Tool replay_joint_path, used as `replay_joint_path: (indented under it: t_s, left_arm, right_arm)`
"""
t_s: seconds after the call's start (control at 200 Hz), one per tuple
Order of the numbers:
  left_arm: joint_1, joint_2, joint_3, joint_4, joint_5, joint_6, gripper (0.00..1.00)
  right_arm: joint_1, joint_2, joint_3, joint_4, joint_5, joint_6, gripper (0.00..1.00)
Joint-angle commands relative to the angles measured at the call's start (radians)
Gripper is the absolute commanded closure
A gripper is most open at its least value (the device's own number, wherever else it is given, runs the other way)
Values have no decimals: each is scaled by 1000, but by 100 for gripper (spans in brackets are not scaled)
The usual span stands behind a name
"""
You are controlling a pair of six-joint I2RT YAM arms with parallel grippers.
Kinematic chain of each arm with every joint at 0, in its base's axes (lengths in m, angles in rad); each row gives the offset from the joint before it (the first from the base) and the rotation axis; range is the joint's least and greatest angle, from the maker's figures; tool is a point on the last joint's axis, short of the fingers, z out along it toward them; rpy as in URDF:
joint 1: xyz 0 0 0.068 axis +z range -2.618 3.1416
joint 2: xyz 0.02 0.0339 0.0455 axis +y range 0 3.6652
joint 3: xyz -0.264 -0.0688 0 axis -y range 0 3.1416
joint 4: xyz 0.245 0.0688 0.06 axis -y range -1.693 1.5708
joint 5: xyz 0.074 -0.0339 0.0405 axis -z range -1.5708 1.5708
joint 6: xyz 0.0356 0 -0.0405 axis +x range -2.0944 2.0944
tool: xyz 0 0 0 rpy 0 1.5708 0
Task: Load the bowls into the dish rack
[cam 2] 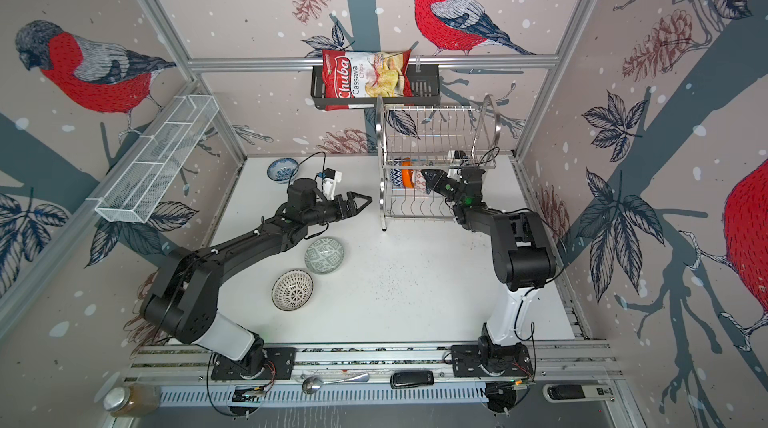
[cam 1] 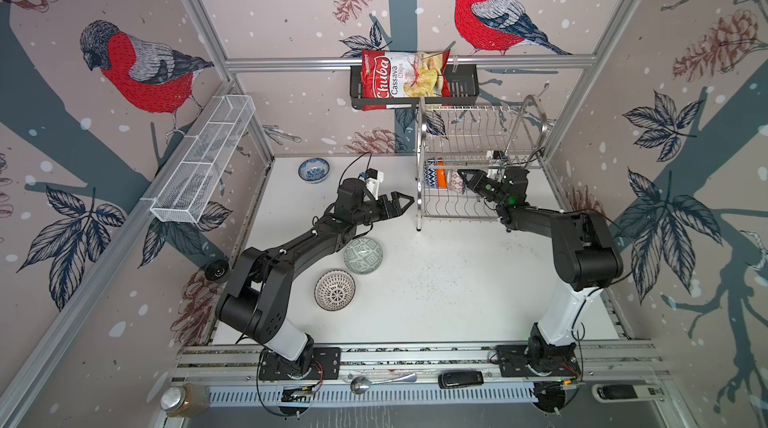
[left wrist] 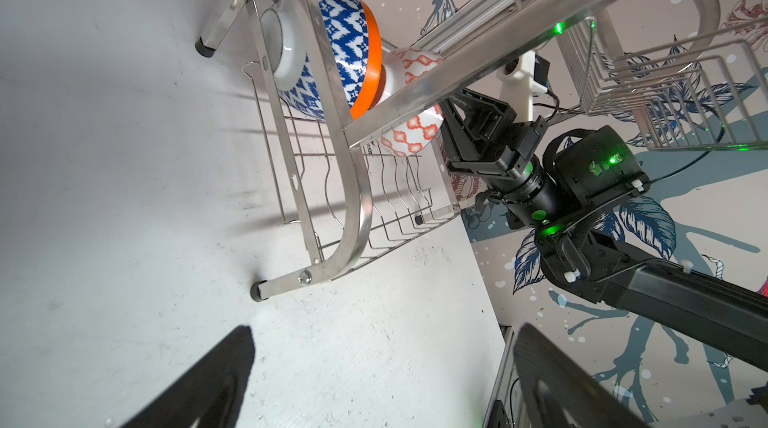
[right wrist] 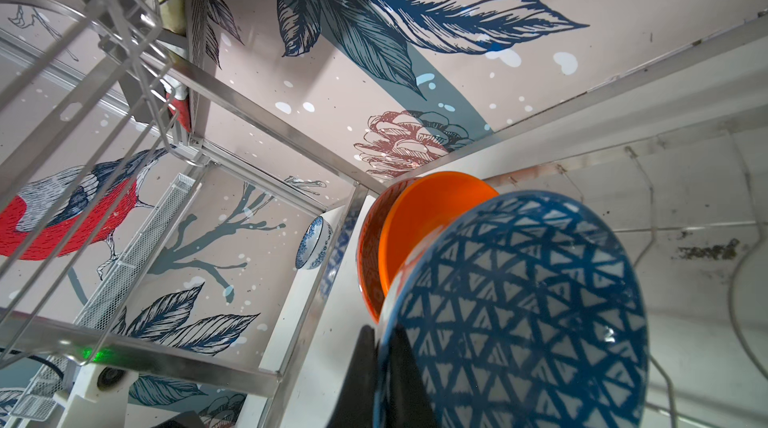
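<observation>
Wire basket: white mesh, long and narrow, split into compartments, hung on the left wall rail.

Flowered bowl: small, round, glazed white with blue blossoms, upright at the far end of the white table, well apart from the rack.

Dotted bowl: white, with black dots radiating from the centre, upright on the table near the front left.

Grey-green bowl: geometric pattern, just beside the dotted bowl (a narrow gap between the rims).

Left gripper: black, above the table just left of the rack, fingers spread wide, holding nothing.

Bag of chips: glossy red and white, printed "Chuba Cassava Chips", lying across the left half of the black basket (slatted, hooked on the back rail).

Dish rack: two tiers of shiny steel wire with curved tube sides, at the far right of the table. Lower tier, left end:
- blue-and-white bowl, on edge, foot ring outward
- orange bowl, plain, on edge right behind it
- triangle bowl, blue triangles inside, orange lattice outside, tilted on edge just beside the orange bowl

Right gripper: black, reaching in under the upper tier, pinched closed on the triangle bowl's rim, one finger outside and one inside.
</observation>
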Motion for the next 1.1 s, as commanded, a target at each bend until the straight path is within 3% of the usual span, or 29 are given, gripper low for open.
replay_joint_path:
  t_s: [0.0, 1.096]
  left_arm:
    - [-1, -11, 4, 46, 4, 8, 3]
    - [8, 7, 17, 34, -13, 14, 3]
  right_arm:
    - [-2, 21, 30, 100, -27, 25, 99]
    - [8, 191, 149, 196, -131, 76, 99]
